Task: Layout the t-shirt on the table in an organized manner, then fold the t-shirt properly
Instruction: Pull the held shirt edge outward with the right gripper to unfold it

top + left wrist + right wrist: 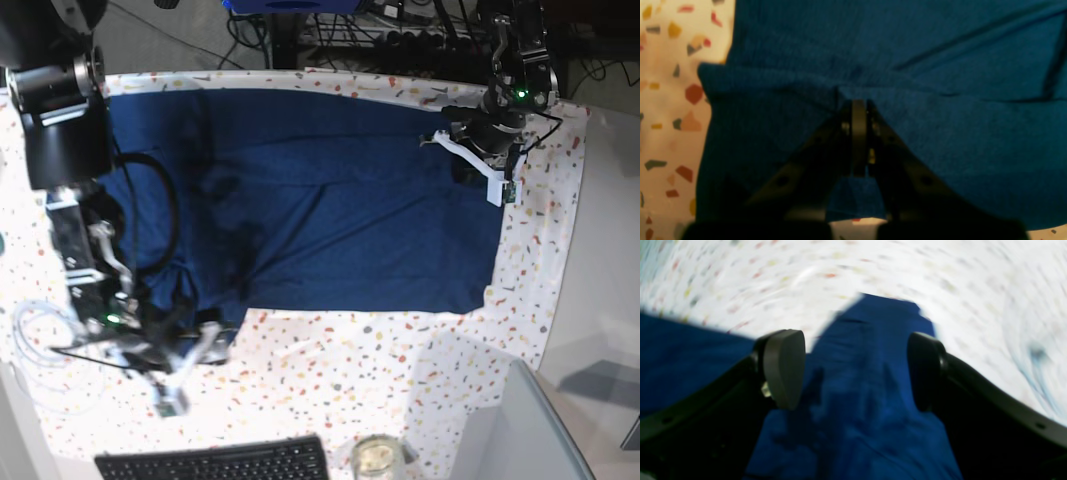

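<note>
The table [400, 360] has speckled white cloth. The t-shirt [330, 220] lies spread flat across it. The left gripper [858, 110] is shut and empty above the t-shirt. The right gripper [857, 370] gapes wide above a blurry sleeve, probably touching nothing.

The t-shirt [320, 215] covers most of the far half of the worktop [400, 365], leaving a broad bare band of speckled cloth along the near side, where a gripper can pass freely. That band is bounded at the near edge by a black keyboard [215, 462] and a glass jar [376, 458] just beside it. A narrow bare strip runs down the right edge of the worktop. The right arm [75, 200], with its looping black cable [160, 215], blocks the shirt's left side (its sleeve lies under the spread jaws there), and the left gripper [468, 165] sits at the far right corner.
</note>
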Robot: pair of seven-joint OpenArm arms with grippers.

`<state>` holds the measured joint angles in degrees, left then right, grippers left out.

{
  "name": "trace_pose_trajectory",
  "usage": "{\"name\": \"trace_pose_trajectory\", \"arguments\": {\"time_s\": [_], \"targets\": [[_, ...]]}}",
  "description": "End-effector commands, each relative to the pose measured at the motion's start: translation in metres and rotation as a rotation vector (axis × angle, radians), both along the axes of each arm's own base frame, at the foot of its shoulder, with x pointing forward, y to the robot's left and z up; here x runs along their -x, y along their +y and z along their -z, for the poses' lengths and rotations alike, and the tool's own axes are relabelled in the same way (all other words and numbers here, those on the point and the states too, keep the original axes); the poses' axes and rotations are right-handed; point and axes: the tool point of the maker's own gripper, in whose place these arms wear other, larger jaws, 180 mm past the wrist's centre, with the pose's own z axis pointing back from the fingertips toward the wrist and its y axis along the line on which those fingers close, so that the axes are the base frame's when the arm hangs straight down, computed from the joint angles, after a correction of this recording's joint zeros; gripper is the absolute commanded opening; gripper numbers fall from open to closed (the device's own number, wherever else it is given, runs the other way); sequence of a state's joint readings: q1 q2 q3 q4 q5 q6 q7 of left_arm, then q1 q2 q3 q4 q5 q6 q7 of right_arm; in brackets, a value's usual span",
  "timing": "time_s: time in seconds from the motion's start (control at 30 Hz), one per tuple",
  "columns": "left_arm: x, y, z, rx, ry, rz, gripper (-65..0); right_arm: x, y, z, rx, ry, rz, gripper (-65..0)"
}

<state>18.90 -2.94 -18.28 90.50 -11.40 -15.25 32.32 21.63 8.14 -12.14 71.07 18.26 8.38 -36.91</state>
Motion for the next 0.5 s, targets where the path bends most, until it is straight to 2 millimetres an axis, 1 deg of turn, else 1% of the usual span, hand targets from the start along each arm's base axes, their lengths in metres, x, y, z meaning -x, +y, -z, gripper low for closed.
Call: {"name": "trace_pose_trajectory", "arguments": {"time_s": [0.0, 0.07, 0.1, 0.17, 0.2, 0.23, 0.27, 0.33, 0.37, 0.47], "targets": [[-0.007, 0.002, -0.010, -0.005, -0.041, 0.004, -65.0, -0.018, 0.009, -0.015, 0.001, -0.049, -0.024, -20.0], [-0.007, 0.002, -0.009, -0.005, -0.039, 0.004, -65.0, -0.032, 0.016, -0.001, 0.019, -0.049, -0.040, -20.0], [-0.007, 0.002, -0.009, -0.005, -0.039, 0.004, -65.0, -0.039, 0.023, 0.003, 0.014, -0.056, -0.046, -19.8], [-0.003, 0.002, -0.007, -0.006, -0.030, 0.003, -65.0, -0.049, 0.024, 0.024, 0.028, -0.031, -0.036, -19.7], [0.002, 0.009, -0.006, -0.013, -0.022, -0.010, -65.0, -0.052, 0.018, 0.035, 0.050, -0.008, -0.027, -19.7], [0.005, 0.015, -0.006, -0.016, -0.019, -0.030, -65.0, -0.053, 0.015, 0.046, 0.073, 0.016, -0.026, -19.7], [0.008, 0.023, -0.006, -0.022, -0.017, -0.049, -65.0, -0.052, 0.017, 0.055, 0.089, 0.032, -0.032, -19.7], [0.013, 0.036, -0.005, -0.033, -0.010, -0.087, -65.0, -0.048, 0.017, 0.069, 0.123, 0.042, -0.048, -20.1], [0.015, 0.041, -0.006, -0.038, -0.010, -0.099, -65.0, -0.045, 0.017, 0.073, 0.131, 0.044, -0.053, -20.3], [0.017, 0.056, -0.009, -0.054, -0.015, -0.139, -65.0, -0.043, 0.018, 0.077, 0.135, 0.037, -0.062, -20.3]]}}
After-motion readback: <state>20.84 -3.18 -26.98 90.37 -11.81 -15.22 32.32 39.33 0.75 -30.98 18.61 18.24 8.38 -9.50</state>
